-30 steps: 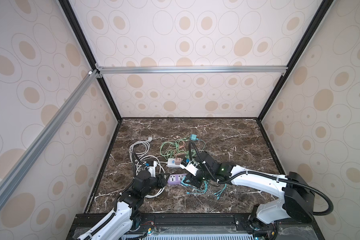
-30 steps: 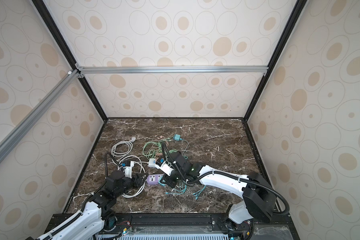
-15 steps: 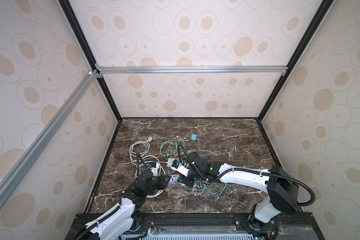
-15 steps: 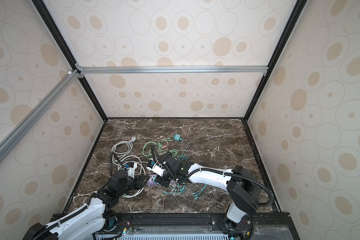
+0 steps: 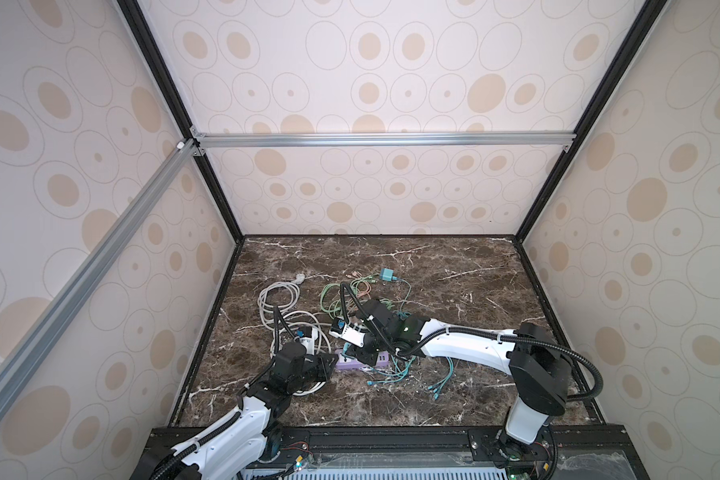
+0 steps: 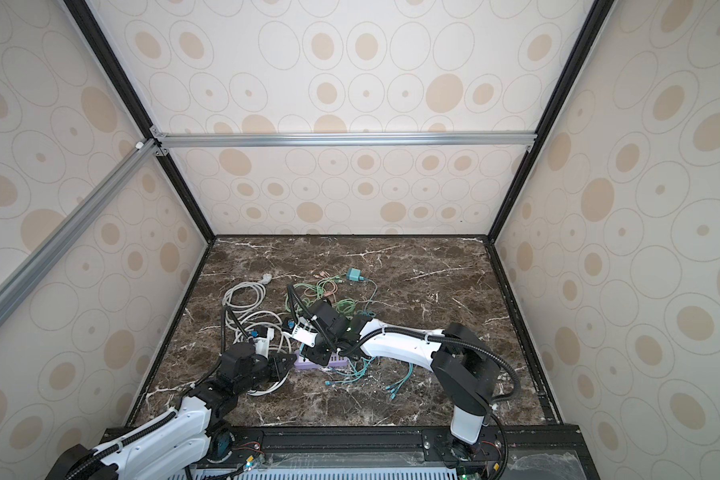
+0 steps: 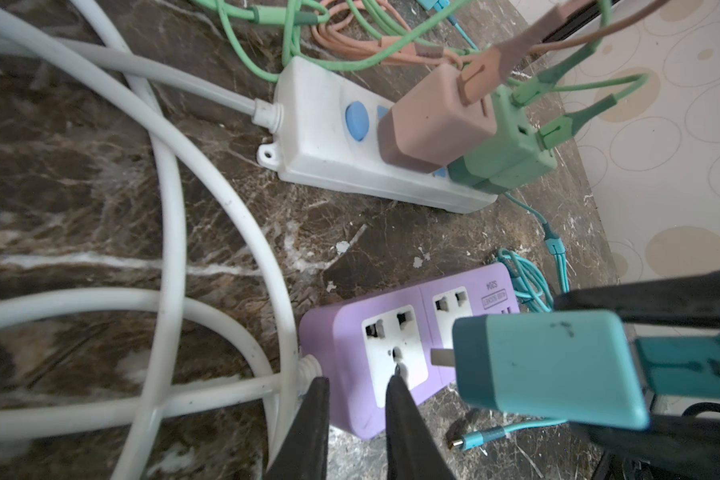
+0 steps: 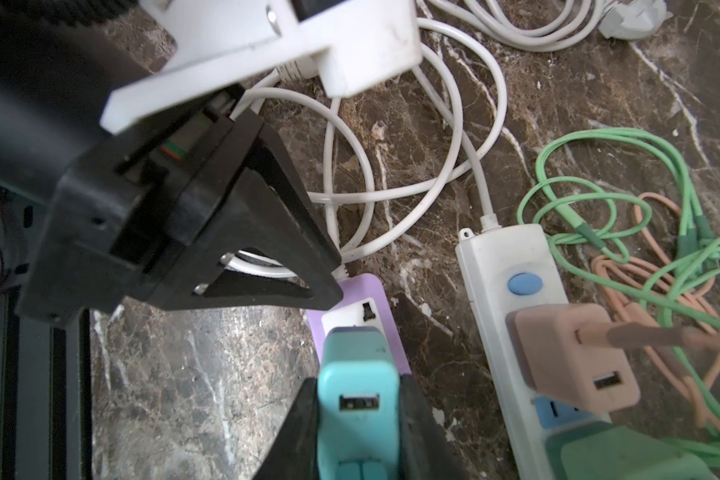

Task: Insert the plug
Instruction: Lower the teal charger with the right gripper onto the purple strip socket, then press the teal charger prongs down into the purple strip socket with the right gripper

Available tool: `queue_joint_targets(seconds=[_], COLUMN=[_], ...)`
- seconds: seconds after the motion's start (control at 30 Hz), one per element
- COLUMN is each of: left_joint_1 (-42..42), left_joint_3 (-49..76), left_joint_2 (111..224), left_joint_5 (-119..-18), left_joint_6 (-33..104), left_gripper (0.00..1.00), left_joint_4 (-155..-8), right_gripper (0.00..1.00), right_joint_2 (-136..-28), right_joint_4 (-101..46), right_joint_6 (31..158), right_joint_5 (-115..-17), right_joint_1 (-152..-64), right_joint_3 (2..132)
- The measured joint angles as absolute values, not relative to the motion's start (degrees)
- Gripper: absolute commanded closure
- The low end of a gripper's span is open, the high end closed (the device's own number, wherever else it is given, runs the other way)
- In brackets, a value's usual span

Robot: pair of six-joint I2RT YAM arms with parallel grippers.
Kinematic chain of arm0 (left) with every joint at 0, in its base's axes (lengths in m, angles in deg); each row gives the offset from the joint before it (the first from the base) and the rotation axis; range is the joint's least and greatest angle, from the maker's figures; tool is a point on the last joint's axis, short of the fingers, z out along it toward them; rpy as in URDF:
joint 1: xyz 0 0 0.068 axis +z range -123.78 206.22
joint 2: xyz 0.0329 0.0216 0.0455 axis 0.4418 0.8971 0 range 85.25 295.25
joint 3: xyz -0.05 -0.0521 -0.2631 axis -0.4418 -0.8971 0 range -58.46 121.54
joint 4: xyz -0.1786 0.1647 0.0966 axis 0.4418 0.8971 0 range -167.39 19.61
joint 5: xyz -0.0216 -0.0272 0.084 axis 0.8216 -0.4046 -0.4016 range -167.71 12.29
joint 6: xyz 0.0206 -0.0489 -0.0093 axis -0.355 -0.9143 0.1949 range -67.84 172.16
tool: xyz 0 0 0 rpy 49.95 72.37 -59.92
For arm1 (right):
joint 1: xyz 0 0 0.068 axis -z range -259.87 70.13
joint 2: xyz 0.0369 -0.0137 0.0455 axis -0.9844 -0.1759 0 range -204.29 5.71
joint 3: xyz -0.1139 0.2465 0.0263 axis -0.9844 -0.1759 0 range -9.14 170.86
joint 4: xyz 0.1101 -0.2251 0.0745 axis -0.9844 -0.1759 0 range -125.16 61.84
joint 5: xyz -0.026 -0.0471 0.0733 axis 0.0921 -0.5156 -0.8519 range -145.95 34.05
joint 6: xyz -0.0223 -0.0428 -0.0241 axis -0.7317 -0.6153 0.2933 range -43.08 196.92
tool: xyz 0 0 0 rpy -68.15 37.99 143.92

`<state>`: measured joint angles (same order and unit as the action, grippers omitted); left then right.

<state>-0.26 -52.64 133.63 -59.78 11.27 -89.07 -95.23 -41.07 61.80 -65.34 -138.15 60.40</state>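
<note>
"Much room around it?"
"The bench (image 5: 454, 291) is lying bare toward the right wall; white cable loops (image 7: 171, 208) are crowding the purple power strip (image 7: 341, 332) at its cord end; the white power strip (image 7: 321, 141) is sitting just beside it, apart."
"And the arms?"
"Both are reaching low; the right end effector (image 8: 358, 386) is pinching the teal plug (image 8: 356, 365) just over the purple sockets; the left end effector (image 7: 358, 378) is straddling that cord end, fingers (image 7: 408, 432) narrowly apart; gripping or not, I can't tell."
"Prongs?"
"Only the left wrist view is showing a prong (image 7: 441, 356); it's bare, outside the socket."

Purple power strip (image 7: 344, 332): matt plastic. Teal plug (image 7: 545, 365): smooth plastic. Tabletop (image 7: 80, 187): polished marble look. White cord (image 7: 172, 208): smooth.
</note>
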Motion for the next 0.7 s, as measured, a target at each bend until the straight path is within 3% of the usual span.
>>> queue_joint_targets(seconds=[0.7], left_joint_1=[-0.26], left_joint_3=[-53.23], left_joint_2=[136.80], left_joint_5=[-58.71], left_joint_6=[11.80], left_gripper=[0.83], left_joint_4=[-91.65], right_gripper=[1.00], right_joint_2=[-99.19], right_joint_4=[-44.63], right_joint_6=[53.67], right_joint_5=[-66.15], right_joint_1=[-138.15], right_joint_3=[64.69])
